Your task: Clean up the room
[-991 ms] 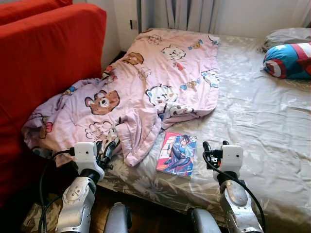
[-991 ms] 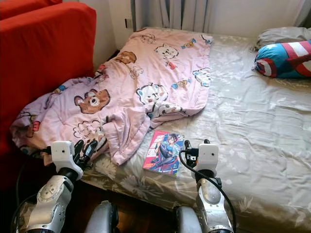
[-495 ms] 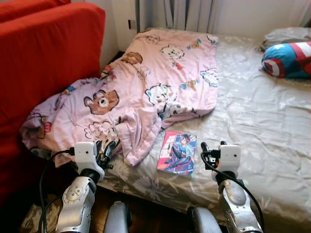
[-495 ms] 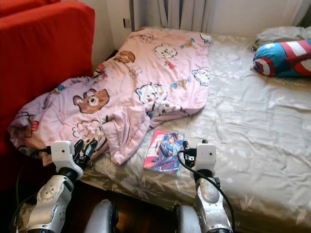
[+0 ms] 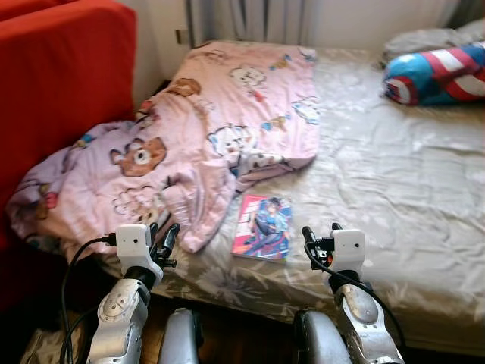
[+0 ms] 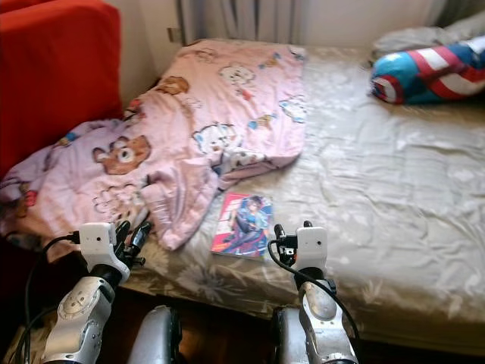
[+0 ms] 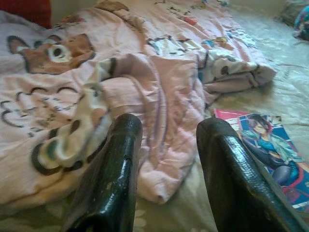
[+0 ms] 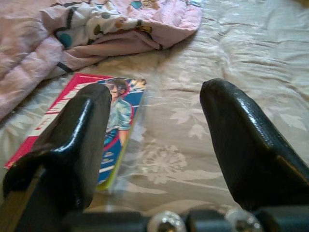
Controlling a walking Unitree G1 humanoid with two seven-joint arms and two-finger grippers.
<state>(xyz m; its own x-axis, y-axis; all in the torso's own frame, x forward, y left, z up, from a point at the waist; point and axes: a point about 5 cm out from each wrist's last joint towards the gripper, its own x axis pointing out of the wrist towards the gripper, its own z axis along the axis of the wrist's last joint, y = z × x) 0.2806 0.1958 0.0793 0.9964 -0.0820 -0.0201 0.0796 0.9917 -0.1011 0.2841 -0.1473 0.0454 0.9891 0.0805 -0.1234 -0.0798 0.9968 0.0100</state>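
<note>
Here: both grippers, L [image 7: 164, 159] & R [image 8: 154, 140], fingers apart, empty, near comic book [image 5: 262, 226] on bed [image 5: 394, 174]

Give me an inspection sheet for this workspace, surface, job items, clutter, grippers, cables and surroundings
Surface: bed with a wrinkled beige floral sheet.
Job's things: comic book flat near the bed's front edge; pink cartoon blanket crumpled, one corner beside the book.
Clutter: striped blue, red and white pillow at the far right.
Grippers: left gripper open, at the blanket's edge; right gripper open, just right of the book.
Cables: black cables looped along both arms.
Surroundings: red sofa on the left; curtain behind.
</note>
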